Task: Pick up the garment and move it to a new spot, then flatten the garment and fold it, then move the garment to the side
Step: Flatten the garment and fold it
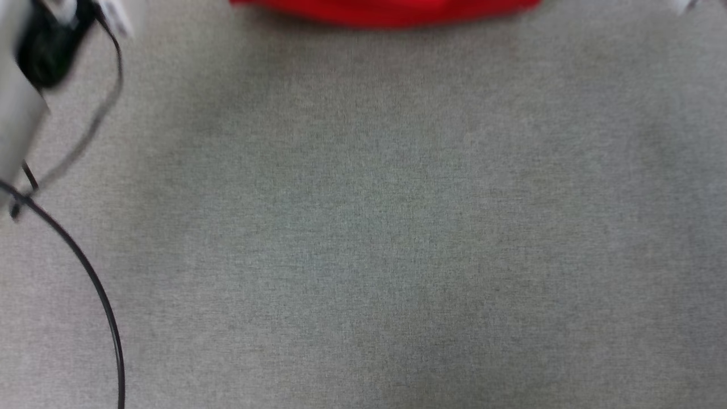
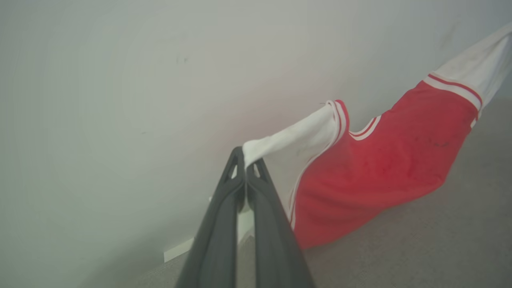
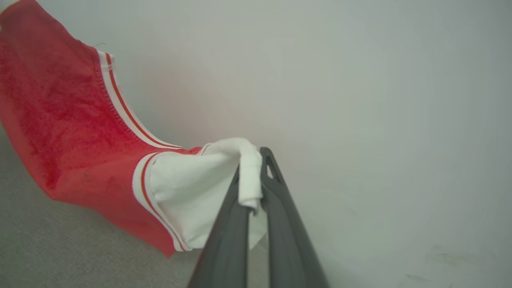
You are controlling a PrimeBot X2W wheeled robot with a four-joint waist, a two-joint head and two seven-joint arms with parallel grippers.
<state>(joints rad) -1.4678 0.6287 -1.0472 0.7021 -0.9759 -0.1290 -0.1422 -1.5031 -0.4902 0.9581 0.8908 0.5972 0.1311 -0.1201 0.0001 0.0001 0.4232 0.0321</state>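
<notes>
Left hand (image 2: 245, 167) clamped on one white sleeve of garment (image 2: 380, 164), right hand (image 3: 256, 172) clamped on other; red body stretched between, hem near grey surface (image 1: 363, 227).

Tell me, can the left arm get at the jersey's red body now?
Probably not: its jaws are shut on the white sleeve, so they're occupied. The garment's red body hangs beside them, nothing between.

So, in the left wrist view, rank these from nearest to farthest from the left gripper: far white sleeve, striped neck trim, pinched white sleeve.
1. Pinched white sleeve, between the jaws of the left gripper.
2. Striped neck trim, middle right.
3. Far white sleeve, top right corner.
</notes>
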